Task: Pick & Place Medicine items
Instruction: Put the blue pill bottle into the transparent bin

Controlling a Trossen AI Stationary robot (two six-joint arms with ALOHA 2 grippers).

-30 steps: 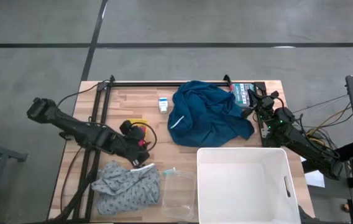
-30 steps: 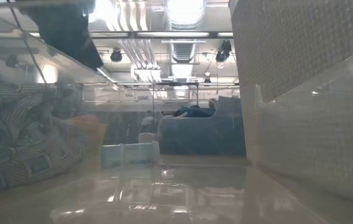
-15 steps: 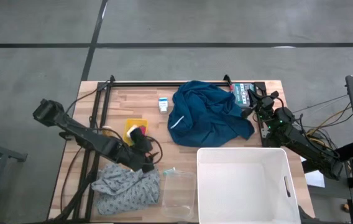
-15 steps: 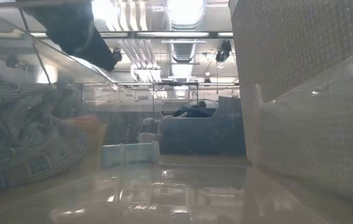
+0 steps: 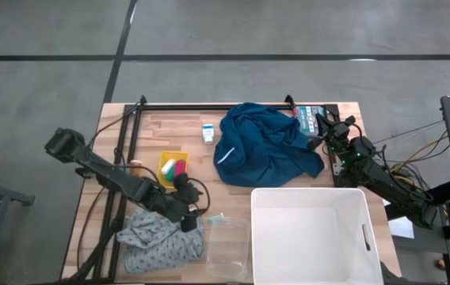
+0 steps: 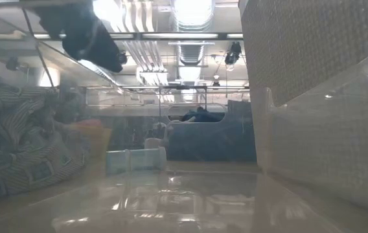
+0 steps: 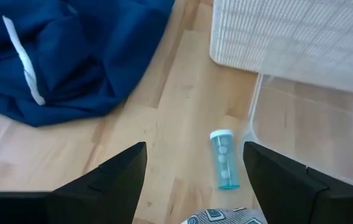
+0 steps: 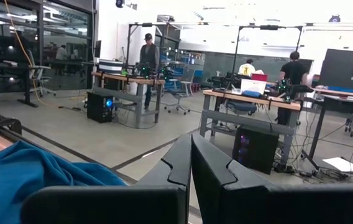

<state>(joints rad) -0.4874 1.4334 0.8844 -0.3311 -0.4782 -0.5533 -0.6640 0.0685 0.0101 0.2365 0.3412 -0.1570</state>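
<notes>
Fingers of the left gripper (image 7: 192,180) are spreading wide over a small tube (image 7: 223,159) beside the grey cloth (image 5: 162,241); the carton (image 5: 207,133) is lying near the blue cloth (image 5: 268,146); the right gripper (image 8: 191,163) is staying pressed together.

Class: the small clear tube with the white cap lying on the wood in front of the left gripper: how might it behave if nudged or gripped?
The tube lies on its side and looks round, so a nudge would probably roll it. Its smooth clear wall may slip between the fingers. It looks small, likely light.
</notes>
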